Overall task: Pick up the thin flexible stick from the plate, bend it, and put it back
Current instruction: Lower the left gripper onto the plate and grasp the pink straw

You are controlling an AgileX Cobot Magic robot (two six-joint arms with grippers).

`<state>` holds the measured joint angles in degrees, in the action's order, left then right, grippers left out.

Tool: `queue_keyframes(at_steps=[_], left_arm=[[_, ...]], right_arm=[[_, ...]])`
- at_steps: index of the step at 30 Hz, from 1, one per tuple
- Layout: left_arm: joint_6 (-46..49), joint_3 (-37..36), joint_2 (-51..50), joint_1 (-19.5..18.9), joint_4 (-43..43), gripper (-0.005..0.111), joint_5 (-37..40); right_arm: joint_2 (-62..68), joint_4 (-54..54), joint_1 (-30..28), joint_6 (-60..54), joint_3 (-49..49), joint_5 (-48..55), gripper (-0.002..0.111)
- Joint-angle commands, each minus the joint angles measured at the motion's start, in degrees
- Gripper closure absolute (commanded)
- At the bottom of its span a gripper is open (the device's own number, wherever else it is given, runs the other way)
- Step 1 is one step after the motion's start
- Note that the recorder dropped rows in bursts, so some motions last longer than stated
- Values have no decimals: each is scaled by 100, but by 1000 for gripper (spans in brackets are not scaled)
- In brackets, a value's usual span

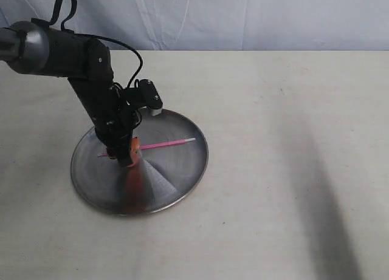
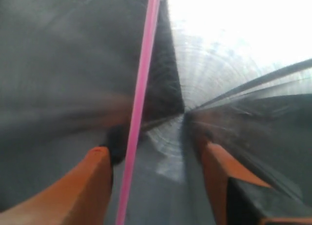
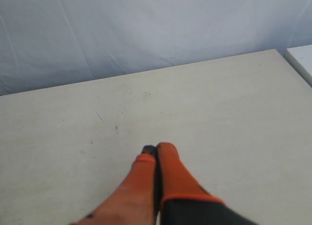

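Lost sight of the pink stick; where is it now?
In the exterior view the thin flexible stick lies across the plate, the open left gripper straddling it near its left end.

1. The thin flexible stick (image 1: 164, 144): a very thin pink rod with a whitish tip; it is lying straight across the middle of the dish, its whitish tip pointing toward the right rim.
2. The plate (image 1: 182, 170): a round, shallow, brushed-steel dish with a raised rim; it is sitting level and is carrying the stick.
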<state>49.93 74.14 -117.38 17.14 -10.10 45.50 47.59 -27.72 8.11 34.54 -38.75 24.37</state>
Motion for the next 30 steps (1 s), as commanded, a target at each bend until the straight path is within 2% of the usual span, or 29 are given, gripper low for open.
queue_keyframes(at_steps=[1, 10, 24, 26, 30], left_arm=[[-372, 251, -138, -34, 246, 53, 335], [-488, 396, -205, -386, 94, 53, 642], [-462, 396, -586, -387, -110, 53, 753], [-462, 396, -586, -387, -110, 59, 795], [-462, 396, -586, -387, -110, 89, 930]], right_arm=[[13, -2, 3, -48, -35, -9, 109], [13, -2, 3, -62, -35, -9, 109], [13, -2, 3, -62, -35, -9, 109], [13, -2, 3, -62, -35, -9, 109], [13, -13, 3, -61, -35, -9, 109]])
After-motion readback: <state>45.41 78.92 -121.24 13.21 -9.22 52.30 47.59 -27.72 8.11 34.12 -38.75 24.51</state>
